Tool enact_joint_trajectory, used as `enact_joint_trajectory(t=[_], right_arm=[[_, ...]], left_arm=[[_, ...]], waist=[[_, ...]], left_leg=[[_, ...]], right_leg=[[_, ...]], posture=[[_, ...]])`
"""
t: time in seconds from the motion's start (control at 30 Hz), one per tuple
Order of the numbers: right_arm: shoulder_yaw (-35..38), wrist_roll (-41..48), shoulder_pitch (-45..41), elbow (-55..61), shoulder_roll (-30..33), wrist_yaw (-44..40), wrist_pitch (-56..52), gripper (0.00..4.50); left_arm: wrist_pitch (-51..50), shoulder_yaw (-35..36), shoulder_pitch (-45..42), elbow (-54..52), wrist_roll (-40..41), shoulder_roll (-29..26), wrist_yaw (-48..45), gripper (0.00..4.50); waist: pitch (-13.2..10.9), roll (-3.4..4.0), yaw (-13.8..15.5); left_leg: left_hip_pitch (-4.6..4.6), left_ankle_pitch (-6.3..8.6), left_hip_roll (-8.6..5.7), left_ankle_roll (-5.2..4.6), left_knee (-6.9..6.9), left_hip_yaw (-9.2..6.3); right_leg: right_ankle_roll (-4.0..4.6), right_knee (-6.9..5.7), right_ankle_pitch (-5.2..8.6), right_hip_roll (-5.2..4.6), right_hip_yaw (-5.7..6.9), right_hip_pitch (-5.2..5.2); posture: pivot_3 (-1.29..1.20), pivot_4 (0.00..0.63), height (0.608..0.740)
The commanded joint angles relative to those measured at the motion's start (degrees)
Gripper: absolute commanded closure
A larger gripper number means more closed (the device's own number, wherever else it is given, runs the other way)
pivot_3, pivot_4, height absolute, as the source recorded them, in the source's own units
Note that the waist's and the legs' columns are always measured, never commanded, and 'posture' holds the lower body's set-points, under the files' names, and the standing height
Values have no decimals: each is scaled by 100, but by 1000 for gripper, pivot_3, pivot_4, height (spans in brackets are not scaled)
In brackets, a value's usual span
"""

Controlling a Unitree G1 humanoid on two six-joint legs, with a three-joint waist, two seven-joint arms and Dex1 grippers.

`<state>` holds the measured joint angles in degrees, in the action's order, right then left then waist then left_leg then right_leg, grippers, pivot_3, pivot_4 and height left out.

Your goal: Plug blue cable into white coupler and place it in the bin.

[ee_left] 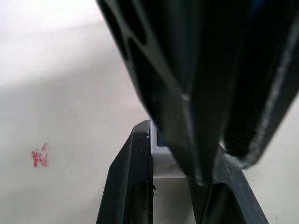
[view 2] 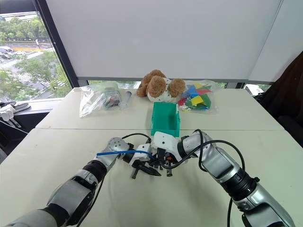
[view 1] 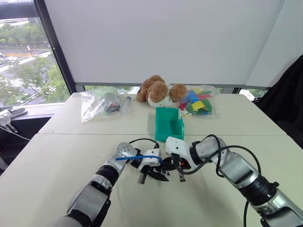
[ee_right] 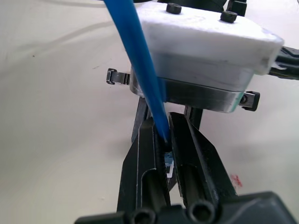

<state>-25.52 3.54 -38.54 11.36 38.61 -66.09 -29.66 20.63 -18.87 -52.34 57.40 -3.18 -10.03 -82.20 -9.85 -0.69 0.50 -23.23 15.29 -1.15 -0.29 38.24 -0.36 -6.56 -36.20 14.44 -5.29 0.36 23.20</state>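
Over the table [view 1: 61,156], the left gripper [view 1: 152,176] clamped the white coupler [ee_left: 161,161], the right gripper [ee_right: 164,140] the blue cable [ee_right: 135,56], likely needing a straight, gentle push.

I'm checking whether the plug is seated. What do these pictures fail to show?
- Cable-to-coupler joint: in the left wrist view the right pincer covers the socket of the white coupler; too small in the eye views.
- Blue cable tip: right wrist view, hidden between that pincer's fingers.
- Clear bag contents: eye views, too small.

head stereo – fwd/down, whole table [view 1: 57,156] | wrist cams v. close, prob. face-to-face, mid-table
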Motion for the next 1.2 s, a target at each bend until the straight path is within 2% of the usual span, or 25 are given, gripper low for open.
enact_joint_trajectory(t=[0.03, 0.33, 0.5, 0.73, 0.9, 1.2], right_arm=[[-135, -70, 303, -196, -15, 8, -72, 4500], [-88, -106, 860, -231, -264, 284, -253, 4500], [52, -26, 962, -200, -387, 404, -383, 4500], [-34, -141, 1144, -438, -461, 480, -288, 4500], [-82, -233, 1273, -704, -481, 536, -114, 4500], [-158, -237, 1392, -982, -618, 533, -11, 4500]], left_arm=[[-25, -15, -6, 16, -116, 9, 168, 4150], [-97, 21, 19, -29, -75, 1, 180, 4150], [-128, 34, 19, -54, -59, -18, 187, 4150], [-182, 46, 21, -95, -31, -24, 171, 4150], [-198, 55, 21, -118, -15, -35, 166, 4150], [-238, 79, 36, -182, 41, -44, 135, 4150]], waist=[[2, -1, 3], [49, -18, -6], [61, -17, -15], [81, -17, -32], [81, -18, -60], [108, -40, -119]], left_leg=[[0, 0, 0, 0, 0, 0], [6, 0, 2, 0, -1, -1], [17, 1, 3, 0, -2, -1], [23, 1, 5, 0, -5, -1], [74, 3, 6, 0, -23, 0], [81, 3, 8, 0, -25, -2]], right_leg=[[0, 0, 0, 0, 0, 0], [0, 0, 0, 0, 0, -5], [1, 0, 1, 0, 0, -14], [2, 1, 1, 0, -1, -18], [20, 12, 11, -2, -1, -64], [20, 12, 11, -6, -1, -69]], posture=[[0, 150, 740], [0, 150, 740], [0, 150, 740], [0, 150, 740], [0, 150, 740], [0, 150, 740]])
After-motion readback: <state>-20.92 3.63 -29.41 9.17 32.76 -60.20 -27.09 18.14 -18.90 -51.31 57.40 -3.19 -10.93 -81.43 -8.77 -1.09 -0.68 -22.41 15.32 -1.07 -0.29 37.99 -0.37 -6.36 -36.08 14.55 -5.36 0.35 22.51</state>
